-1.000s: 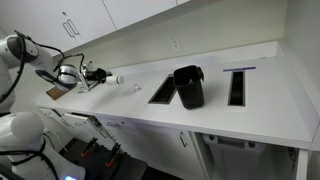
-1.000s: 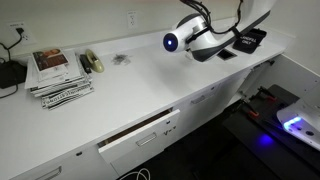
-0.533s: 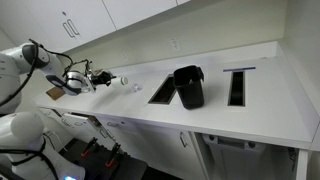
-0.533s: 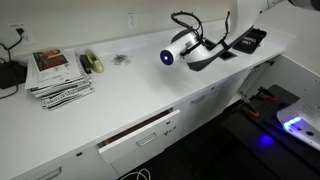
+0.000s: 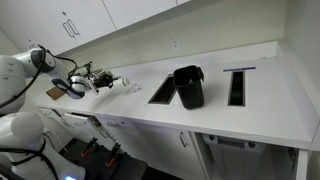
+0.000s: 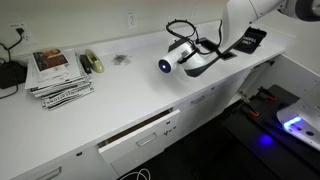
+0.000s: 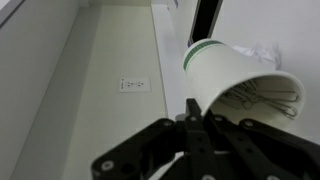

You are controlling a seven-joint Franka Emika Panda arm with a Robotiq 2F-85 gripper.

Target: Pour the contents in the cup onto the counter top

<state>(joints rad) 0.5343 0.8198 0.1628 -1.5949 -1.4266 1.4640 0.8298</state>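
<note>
My gripper [image 7: 195,112] is shut on the cup [image 7: 240,85], a pale paper cup with a green band. The cup lies tipped on its side, mouth towards the camera, with thin dark squiggles inside. In one exterior view the gripper [image 5: 100,80] [image 6: 187,58] holds the tilted cup [image 5: 122,82] [image 6: 165,66] just above the white counter top [image 5: 215,115] [image 6: 130,95]. A patch of tiny greyish bits [image 6: 121,60] lies on the counter away from the cup. I cannot tell whether anything is falling out of the cup.
A black container [image 5: 188,86] stands between two dark cut-outs [image 5: 162,92] [image 5: 237,86]. A small crumpled pale thing [image 5: 135,87] lies near the cup. A brown board [image 5: 57,92] lies under the arm. A magazine stack [image 6: 58,75] sits at the far end.
The arm has lowered the cup towards the counter and swung it slightly towards the black container. The grip has stayed shut on it.
</note>
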